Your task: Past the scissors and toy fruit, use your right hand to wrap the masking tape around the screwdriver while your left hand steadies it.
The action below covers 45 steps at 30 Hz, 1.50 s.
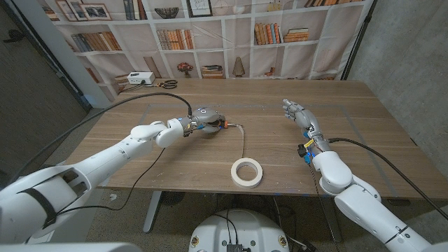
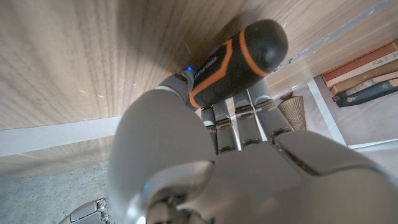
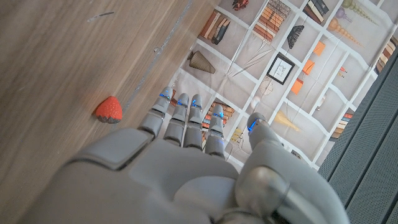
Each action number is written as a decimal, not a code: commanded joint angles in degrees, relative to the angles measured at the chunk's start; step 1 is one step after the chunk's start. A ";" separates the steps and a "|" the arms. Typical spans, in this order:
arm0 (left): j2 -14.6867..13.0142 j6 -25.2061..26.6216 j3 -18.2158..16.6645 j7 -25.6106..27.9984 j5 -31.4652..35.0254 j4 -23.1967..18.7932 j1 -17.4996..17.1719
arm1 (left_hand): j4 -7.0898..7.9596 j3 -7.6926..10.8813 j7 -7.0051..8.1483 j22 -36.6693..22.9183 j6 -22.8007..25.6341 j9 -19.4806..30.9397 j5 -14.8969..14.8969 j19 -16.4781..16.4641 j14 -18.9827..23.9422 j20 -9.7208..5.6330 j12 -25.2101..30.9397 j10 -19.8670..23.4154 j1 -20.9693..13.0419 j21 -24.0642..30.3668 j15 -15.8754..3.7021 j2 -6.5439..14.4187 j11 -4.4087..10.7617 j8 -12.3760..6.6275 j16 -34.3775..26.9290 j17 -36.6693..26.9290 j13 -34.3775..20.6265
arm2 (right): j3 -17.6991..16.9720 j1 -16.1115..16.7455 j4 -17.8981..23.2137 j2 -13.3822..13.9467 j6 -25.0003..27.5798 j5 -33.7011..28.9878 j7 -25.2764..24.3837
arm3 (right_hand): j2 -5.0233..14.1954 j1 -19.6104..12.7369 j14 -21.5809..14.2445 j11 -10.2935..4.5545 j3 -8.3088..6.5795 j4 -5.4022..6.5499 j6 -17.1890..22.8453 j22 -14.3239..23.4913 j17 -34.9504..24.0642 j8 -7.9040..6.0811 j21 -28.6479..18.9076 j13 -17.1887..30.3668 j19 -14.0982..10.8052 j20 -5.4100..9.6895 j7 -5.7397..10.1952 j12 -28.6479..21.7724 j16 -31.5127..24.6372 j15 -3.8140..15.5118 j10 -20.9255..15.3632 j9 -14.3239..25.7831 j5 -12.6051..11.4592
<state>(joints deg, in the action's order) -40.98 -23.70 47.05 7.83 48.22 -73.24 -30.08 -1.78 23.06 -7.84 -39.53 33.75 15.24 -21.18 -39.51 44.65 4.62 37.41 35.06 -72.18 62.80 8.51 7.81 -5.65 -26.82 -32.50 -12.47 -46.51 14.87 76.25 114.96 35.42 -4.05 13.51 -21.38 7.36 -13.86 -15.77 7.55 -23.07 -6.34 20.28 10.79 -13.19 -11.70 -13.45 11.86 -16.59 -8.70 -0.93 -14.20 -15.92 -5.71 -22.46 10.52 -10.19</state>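
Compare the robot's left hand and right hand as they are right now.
The left hand grips the screwdriver by its black and orange handle; the right hand holds nothing. The left hand's fingers are curled around the handle, while the right hand's fingers are stretched out and apart. The left hand is near the table's middle; the right hand is raised toward its right side. Both are grey.

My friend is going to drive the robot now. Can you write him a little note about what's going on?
Left hand: grips the screwdriver by its black-and-orange handle, low over the table.
Right hand: open, holds nothing, raised on the right side.
Masking tape: roll lies flat near the front edge, between the arms, untouched.
A red toy strawberry lies on the wood.
Done: screwdriver steadied.
Left: left hand lets go of the screwdriver.
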 commanded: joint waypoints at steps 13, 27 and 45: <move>-8.05 5.62 -7.14 -3.90 6.47 -18.45 -1.70 | 2.61 4.47 5.06 -4.50 4.96 19.86 -4.15 -14.63 31.85 -15.86 7.13 10.33 1.68 16.66 -19.99 -0.48 8.60 -7.60 -29.57 -57.69 -5.48 | 0.66 4.63 7.17 1.35 3.08 -7.43 -1.78 | -0.21 -1.20 -0.52 -0.48 -0.24 -1.03 0.92 0.08 0.03 -0.37 -0.10 0.30 -0.43 0.11 0.37 -0.04 0.11 0.41 -0.45 0.23 -0.10; -10.40 7.63 -9.01 3.60 13.39 -21.58 -2.83 | 3.42 5.77 5.12 -3.01 4.93 19.95 -5.45 -14.64 31.44 -15.90 6.32 10.45 2.21 16.41 -19.94 -1.54 8.96 -8.09 -30.63 -57.76 -5.83 | -0.69 7.97 12.97 2.02 8.55 -11.84 -2.17 | -0.98 -1.72 -1.68 -0.90 -0.07 -1.64 0.98 0.08 0.05 -0.18 -0.18 0.33 -0.86 0.30 0.34 0.21 -0.23 1.09 -0.46 0.23 0.00; -8.91 7.13 -11.50 9.26 6.94 -20.89 -5.16 | 6.02 8.15 4.87 -3.02 -0.04 23.55 -7.20 -13.91 31.41 -15.82 7.24 8.17 3.38 17.75 -20.13 -0.59 8.36 -9.11 -31.59 -57.58 -10.73 | 7.05 7.97 30.17 9.06 38.26 -27.60 4.58 | -3.40 -4.07 -2.18 -1.84 0.39 -3.19 0.75 0.28 -0.94 0.00 -0.41 0.95 -1.69 0.79 0.13 0.51 -0.82 3.20 -0.19 0.32 0.02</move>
<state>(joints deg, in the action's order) -50.50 -16.78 36.94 13.92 57.99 -93.70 -33.79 -1.71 22.99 -5.96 -41.92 31.96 37.59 -27.81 -53.37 69.62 -7.47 43.97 41.61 -69.59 79.93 -5.06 6.11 0.36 -31.76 -63.62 -70.02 -55.66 16.66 84.52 136.11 40.86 18.58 -5.55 -20.50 4.16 -17.67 -18.91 5.63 -22.61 -9.35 20.89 10.78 -13.80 -11.70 -13.78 12.65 -18.43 -8.09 -0.92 -13.74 -17.01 -2.51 -22.75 10.52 -10.19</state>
